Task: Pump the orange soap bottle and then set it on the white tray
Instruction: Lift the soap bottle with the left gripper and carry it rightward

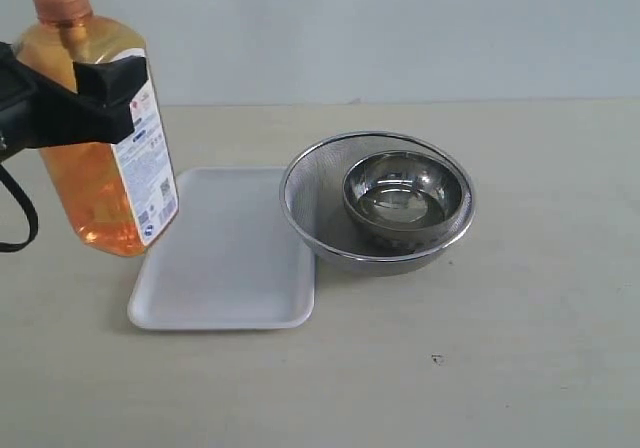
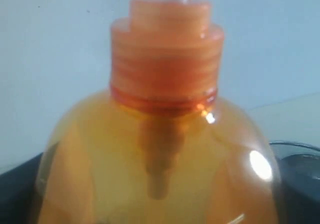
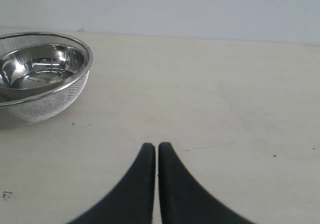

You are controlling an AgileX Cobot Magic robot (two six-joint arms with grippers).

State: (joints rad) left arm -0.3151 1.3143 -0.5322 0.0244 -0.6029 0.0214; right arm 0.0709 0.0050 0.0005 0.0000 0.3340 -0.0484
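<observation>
We judge the placing step to be in hand. The left gripper is clamped around the upper body of the tall translucent orange soap bottle, holding it upright and off the pale table at the upper left of the exterior frame. Its pump head is cut off by the frame edge, so we cannot tell whether it has been pressed.

The flat white rectangular tray lies at lower centre-left, and the bottle's base overlaps its left rim in the picture. The next move, as we see it, calls for a short carry toward frame centre, then a level descent before letting go.

The bottle is filled with orange liquid nearly to its shoulder. The tray holds nothing. The round steel mesh strainer, just right of the tray, holds a shiny steel bowl that looks empty. The right gripper is pressed together over bare table.
</observation>
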